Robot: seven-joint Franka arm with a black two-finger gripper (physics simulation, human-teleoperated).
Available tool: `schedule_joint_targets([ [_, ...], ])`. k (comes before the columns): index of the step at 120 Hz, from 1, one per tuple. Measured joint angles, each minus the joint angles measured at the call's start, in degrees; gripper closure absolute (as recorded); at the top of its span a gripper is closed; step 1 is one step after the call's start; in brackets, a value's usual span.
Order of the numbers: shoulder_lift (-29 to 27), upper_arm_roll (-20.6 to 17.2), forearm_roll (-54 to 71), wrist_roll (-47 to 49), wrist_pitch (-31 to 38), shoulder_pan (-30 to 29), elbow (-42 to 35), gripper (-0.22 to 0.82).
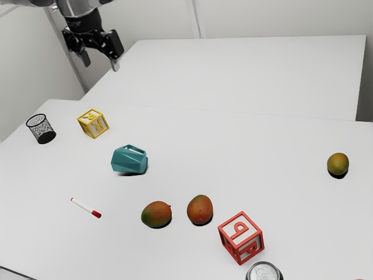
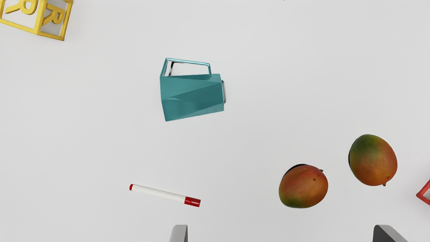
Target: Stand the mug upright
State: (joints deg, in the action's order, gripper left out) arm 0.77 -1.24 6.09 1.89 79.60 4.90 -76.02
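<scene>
Looking from the exterior view's left to its right, finding a dark mesh cup (image 1: pixel 41 127) near the far corner of the worktop (image 1: pixel 280 151). Spotting next a white marker with red ends (image 1: pixel 85 207), lying well apart from the far edge. Seeing a yellow letter block (image 1: pixel 93 123) beside the cup, near the same far corner. Holding the pincer (image 1: pixel 101 63) wide, with a broad gap between the fingers, up above the level of the worktop. Finding the teal mug (image 1: pixel 129 160) lying on its side, between the yellow block and the nearer mango (image 1: pixel 157 214), farther from the far edge than the block. Seeing the handle on the side facing away from the marker. Passing on to a second mango (image 1: pixel 200 210), just beside the first, then to a red letter block (image 1: pixel 240 238) and a can (image 1: pixel 264 273), both well apart from the far edge. Ending at a third mango (image 1: pixel 338 164), closer to the far edge than the red block.
</scene>
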Motion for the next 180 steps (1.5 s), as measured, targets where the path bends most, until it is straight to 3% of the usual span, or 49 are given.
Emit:
schedule_joint_targets([
  [16,0.1,2.7,-2.2,0.1,1.3,3.6,-3.3,0.0],
  [30,3.6,10.3,-11.1,0.0,5.7,8.0,-9.5,0.0],
  [38,6.4,13.7,-17.6,-1.4,8.9,2.6,-11.9,0.0],
  [48,9.5,15.0,-24.4,-4.3,11.7,-6.7,-12.7,0.0],
  [70,17.9,17.9,-38.0,-13.0,15.0,-11.9,-14.1,0.0],
  [97,24.4,18.5,-50.3,-26.8,16.6,-17.8,-18.4,0.0],
  [132,31.1,18.6,-59.1,-43.6,14.8,-21.1,-18.7,0.0],
  [180,32.4,17.2,-71.9,-57.4,12.2,-20.5,-24.2,0.0],
])
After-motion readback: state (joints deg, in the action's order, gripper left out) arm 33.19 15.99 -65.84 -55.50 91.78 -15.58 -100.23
